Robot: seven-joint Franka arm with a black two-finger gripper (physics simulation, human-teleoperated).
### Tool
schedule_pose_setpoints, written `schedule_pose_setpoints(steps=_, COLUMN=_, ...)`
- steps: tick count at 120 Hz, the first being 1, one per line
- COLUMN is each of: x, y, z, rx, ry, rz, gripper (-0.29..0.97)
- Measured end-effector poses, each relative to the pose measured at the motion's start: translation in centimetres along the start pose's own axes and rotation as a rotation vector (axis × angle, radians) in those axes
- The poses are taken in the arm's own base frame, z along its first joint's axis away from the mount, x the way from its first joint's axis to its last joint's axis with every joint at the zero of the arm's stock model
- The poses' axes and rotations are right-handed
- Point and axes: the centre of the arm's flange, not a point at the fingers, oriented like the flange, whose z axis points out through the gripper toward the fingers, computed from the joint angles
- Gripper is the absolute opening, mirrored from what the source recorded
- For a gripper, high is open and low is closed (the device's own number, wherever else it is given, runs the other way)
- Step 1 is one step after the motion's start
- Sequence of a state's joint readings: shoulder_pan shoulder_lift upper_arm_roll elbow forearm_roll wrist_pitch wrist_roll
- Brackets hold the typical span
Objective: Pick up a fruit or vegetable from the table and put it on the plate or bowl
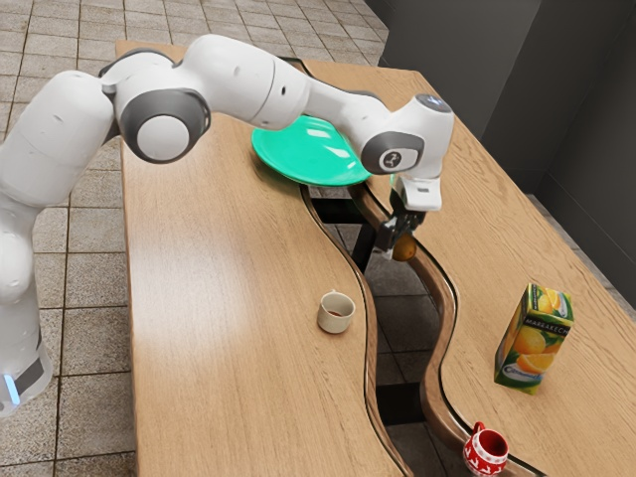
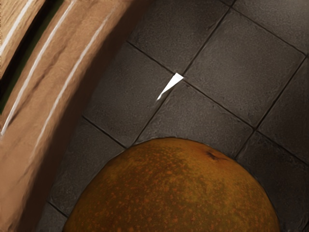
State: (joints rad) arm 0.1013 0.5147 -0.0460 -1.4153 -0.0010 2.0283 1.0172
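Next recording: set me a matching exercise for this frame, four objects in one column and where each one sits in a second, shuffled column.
Things:
1. green plate
2. fruit
3. juice carton
4. red mug

Places:
A. upright on the table at the exterior view's right
B. held in the gripper, over the gap between the tables
C. on the table, partly under the arm
D. by the exterior view's lower edge

Pairs: 1-C, 2-B, 3-A, 4-D
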Motion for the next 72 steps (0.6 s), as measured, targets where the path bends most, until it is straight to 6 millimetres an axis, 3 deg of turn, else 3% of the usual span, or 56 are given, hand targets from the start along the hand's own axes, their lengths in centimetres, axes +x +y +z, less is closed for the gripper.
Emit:
schedule_pose_setpoints(steps=25, x=-0.3, y=-0.2, z=-0.6, rx=-0.002, ry=-0.012, rz=-0.004, gripper=0.38)
schedule_pose_setpoints(steps=50, x=-1.3, y=-2.4, z=-8.3, rx=0.088, ry=0.016, rz=-0.034, gripper=0.39)
schedule_pose_setpoints(steps=72, x=-6.7, y=-4.7, z=-15.0, rx=0.179, ry=0.018, rz=-0.122, gripper=0.38)
